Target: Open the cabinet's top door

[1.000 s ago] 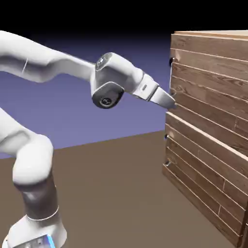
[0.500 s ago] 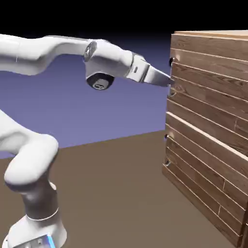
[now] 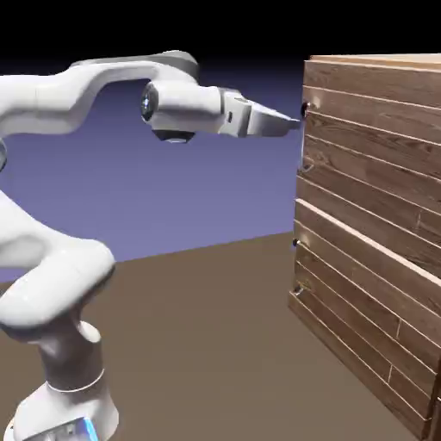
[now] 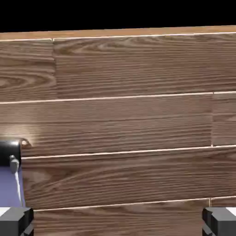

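Cabinet point(image 3: 418, 63): Stands at the exterior view's right, built of horizontal brown planks with pale seams.
Top door point(image 3: 370, 142): Forms the upper part of the cabinet front, above the lower panel point(image 3: 366, 297). Appears shut. Fills most of the hand view, with seams running nearly level across it.
Top rim point(image 4: 138, 32): Runs above the door in the hand view as a lighter wooden strip, black beyond.
Dark fitting point(image 3: 306, 109): Sits at the door's left edge in the exterior view, near the upper corner. Shows in the hand view at the left border as a black cylinder, with a small grey piece and a thin pale rod running downward from it.
Lower panel: Carries two small knobs point(image 3: 296, 243) along its left edge, one above the other.
Gripper point(image 3: 294, 124): Points toward the exterior view's right, nearly level, tipped slightly down. Ends just beside the door's left edge, a little below the dark fitting. Contact: cannot be told.
Jaws: Spread wide, fingertips point(image 4: 16, 222) at opposite sides of the hand view's bottom edge, with nothing pinched between.
Arm point(image 3: 52, 103): Reaches in from the exterior view's left, bent above the base point(image 3: 65, 409).
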You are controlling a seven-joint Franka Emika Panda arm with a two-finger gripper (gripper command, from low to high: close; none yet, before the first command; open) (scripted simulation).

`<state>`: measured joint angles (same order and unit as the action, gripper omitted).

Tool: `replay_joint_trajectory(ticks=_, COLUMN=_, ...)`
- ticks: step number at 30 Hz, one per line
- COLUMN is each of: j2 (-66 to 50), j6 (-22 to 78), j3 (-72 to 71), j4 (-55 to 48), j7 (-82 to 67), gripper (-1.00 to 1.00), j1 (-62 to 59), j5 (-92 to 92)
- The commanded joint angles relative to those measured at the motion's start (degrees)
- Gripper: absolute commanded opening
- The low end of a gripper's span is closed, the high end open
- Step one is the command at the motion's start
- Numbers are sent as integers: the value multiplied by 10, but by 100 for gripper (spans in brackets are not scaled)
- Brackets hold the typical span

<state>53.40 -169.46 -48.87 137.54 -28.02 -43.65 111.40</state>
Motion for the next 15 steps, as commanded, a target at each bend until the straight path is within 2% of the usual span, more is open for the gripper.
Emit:
replay_joint_trajectory(ticks=1, j2=5, j6=1, j3=-11, j4=-5, j7=-16, gripper=100, j1=-10, j5=25)
replay_joint_trajectory(ticks=15, j2=70, j6=15, j3=-164, j4=-79, j7=-237, gripper=100, j1=-149, j5=374)
